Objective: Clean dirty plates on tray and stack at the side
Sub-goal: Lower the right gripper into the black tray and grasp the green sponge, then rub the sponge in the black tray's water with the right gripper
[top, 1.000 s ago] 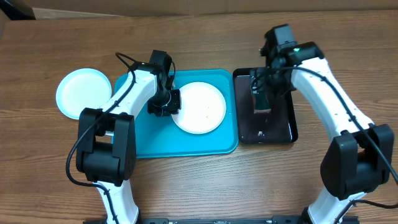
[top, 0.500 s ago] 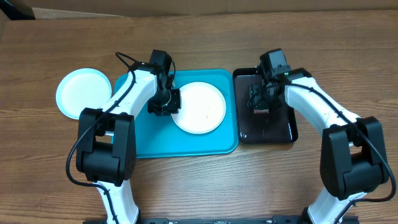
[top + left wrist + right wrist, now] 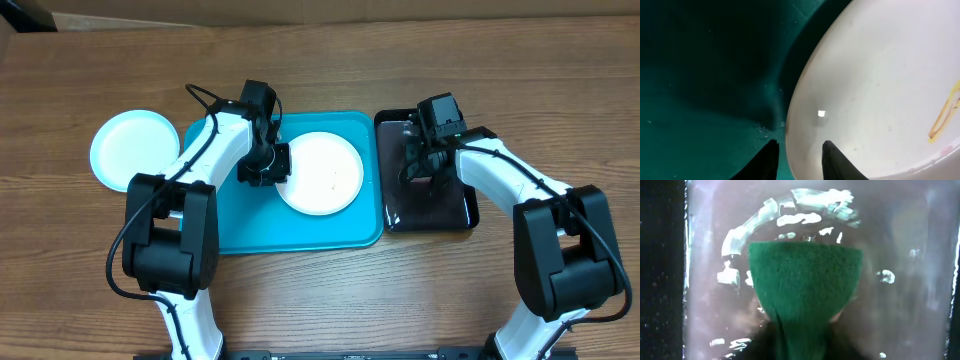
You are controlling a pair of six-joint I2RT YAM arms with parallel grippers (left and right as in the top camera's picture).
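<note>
A white plate [image 3: 322, 172] lies on the turquoise tray [image 3: 300, 228]. In the left wrist view the white plate [image 3: 880, 85] has a brown smear near its right edge. My left gripper [image 3: 270, 166] [image 3: 799, 146] is open around the plate's left rim, one finger outside and one on the plate. Another white plate [image 3: 130, 148] lies on the table left of the tray. The lime green plate is not in view. My right gripper [image 3: 421, 168] [image 3: 801, 342] is shut on a green sponge [image 3: 805, 280], held low over the wet black tray [image 3: 460, 215].
The glossy black tray [image 3: 910, 280] stands right of the turquoise tray, touching it, with soapy liquid and white foam inside. Bare wooden table [image 3: 330, 290] lies in front of and behind both trays.
My right arm has moved down and left, bringing the sponge lower into the black tray. The left arm and the white plate have not moved.
</note>
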